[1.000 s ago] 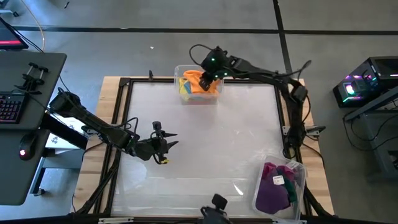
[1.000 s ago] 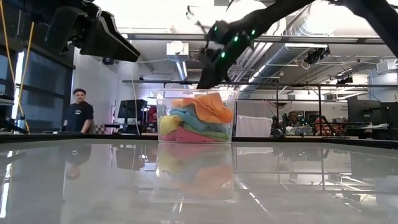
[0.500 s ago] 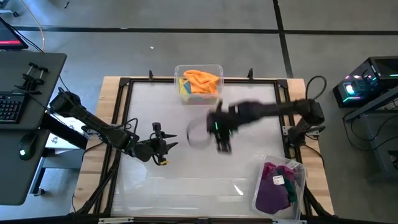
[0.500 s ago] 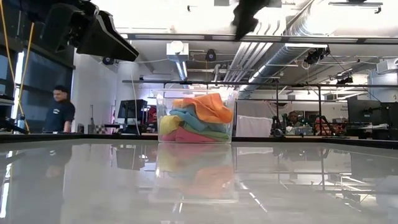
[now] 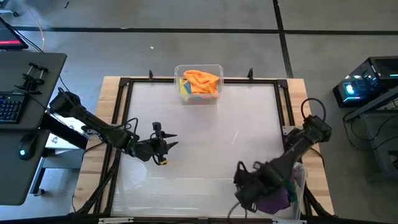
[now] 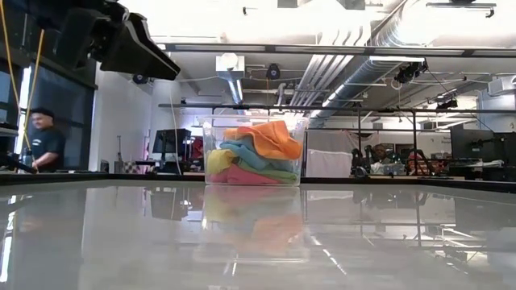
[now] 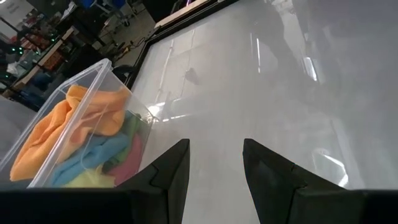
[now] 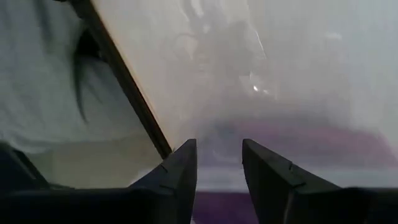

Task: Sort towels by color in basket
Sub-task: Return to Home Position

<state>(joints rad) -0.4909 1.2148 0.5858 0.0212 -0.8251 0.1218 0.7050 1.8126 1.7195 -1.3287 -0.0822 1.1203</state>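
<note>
A clear basket stands at the table's far edge. It holds the orange towel on top of the yellow, teal, light green and pink towels. A second clear basket at the near right corner holds purple cloth, mostly hidden by my right arm. My right gripper is open and empty, hovering at that basket's left side. My left gripper is open and empty above the table's left half.
A dark frame runs around the glossy table top. Bare table lies between the two baskets. A desk with a keyboard stands off the left side. In the low view a person walks in the room behind.
My right gripper has swung fast from above the far basket across the table's middle to the near right corner, beside the purple basket, and has left the low view. The orange towel has stayed on top of the far basket's pile. The person has walked left.
</note>
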